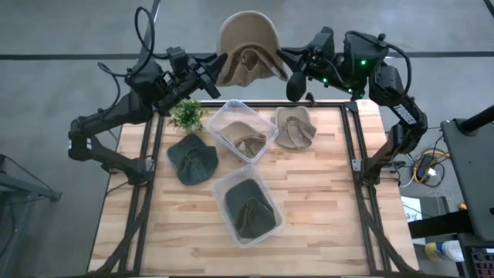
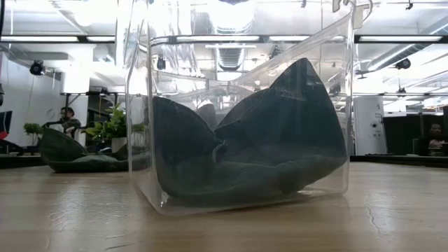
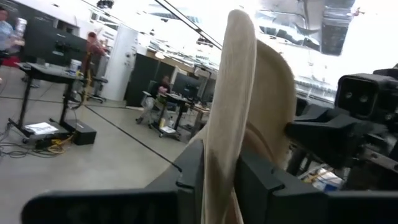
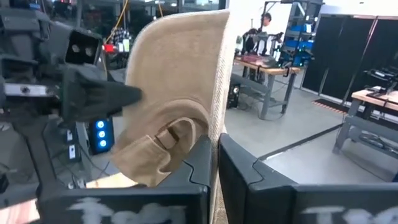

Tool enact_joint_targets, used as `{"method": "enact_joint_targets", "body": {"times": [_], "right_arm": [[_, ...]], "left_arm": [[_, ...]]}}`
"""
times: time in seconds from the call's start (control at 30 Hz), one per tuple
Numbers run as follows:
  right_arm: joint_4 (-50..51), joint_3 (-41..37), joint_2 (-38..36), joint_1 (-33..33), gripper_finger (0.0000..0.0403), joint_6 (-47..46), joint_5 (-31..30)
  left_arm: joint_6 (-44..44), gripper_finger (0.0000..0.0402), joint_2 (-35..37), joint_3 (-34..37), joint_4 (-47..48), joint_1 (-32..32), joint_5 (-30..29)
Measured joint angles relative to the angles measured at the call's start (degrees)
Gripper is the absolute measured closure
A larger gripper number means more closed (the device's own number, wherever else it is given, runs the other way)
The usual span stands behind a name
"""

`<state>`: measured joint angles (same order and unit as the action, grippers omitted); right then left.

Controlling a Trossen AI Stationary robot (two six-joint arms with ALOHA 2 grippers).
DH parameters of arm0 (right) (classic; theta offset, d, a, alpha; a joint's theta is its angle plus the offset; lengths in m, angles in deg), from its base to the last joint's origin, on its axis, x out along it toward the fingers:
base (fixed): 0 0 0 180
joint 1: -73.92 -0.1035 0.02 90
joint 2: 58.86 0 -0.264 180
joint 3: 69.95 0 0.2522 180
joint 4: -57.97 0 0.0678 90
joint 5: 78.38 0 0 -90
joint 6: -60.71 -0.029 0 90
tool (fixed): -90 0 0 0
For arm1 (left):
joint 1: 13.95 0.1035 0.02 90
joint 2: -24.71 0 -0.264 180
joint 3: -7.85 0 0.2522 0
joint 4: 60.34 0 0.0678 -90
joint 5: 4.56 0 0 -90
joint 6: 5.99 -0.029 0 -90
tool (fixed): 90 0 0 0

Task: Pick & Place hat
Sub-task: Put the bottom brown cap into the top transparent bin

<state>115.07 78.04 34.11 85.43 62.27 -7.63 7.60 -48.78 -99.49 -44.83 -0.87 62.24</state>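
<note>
A tan brimmed hat [image 1: 248, 42] hangs in the air over the table's far edge, held between both grippers. My left gripper [image 1: 218, 75] is at its left side, my right gripper [image 1: 284, 68] at its right side; both are shut on its brim. The left wrist view shows the hat [image 3: 233, 93] edge-on, and the right wrist view shows its underside [image 4: 174, 81]. On the table lie a dark green hat [image 1: 191, 158] and another tan hat [image 1: 295, 126], each resting flat on its brim. My left gripper [image 3: 221, 155] pinches the hat's brim at its left side [image 3: 219, 134] between the two fingers, coming level from the table's left. The brim stands on edge between the fingers and the hat is lifted clear. My right gripper [image 4: 214, 143] pinches the brim's edge at the hat's right side [image 4: 216, 121] between its two fingers, coming level from the table's right. The hat is lifted clear and spans across to the other gripper [image 4: 102, 93].
Two clear containers stand mid-table: one [image 1: 241, 127] holds a tan hat, the nearer one [image 1: 248, 205] a dark green hat and fills the low view [image 2: 245, 140]. A small plant [image 1: 185, 114] stands at the far left. Bare wood lies along the near edge [image 1: 324, 224].
</note>
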Motion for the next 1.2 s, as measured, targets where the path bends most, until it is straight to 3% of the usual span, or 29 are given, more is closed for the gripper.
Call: {"method": "enact_joint_targets", "body": {"times": [0.1,0.53,0.83,1.2], "right_arm": [[1.53,0.0,-0.46,0.13,0.0394,0.01,0.02],[11.37,0.02,-1.57,2.59,0.0394,-1.45,1.66],[16.28,0.02,0.96,7.95,0.0394,-3.15,14.23],[20.34,0.0,12.11,14.11,0.0394,-5.82,25.42]], "left_arm": [[0.57,0.0315,0.45,-0.6,2.52,0.08,2.07],[-7.99,0.0299,5.52,-1.71,10.99,0.26,-2.47],[-6.37,0.0298,8.59,-1.68,18.45,0.26,-4.11],[-4.23,0.0298,9.49,-1.65,24.39,0.24,-3.9]]}}
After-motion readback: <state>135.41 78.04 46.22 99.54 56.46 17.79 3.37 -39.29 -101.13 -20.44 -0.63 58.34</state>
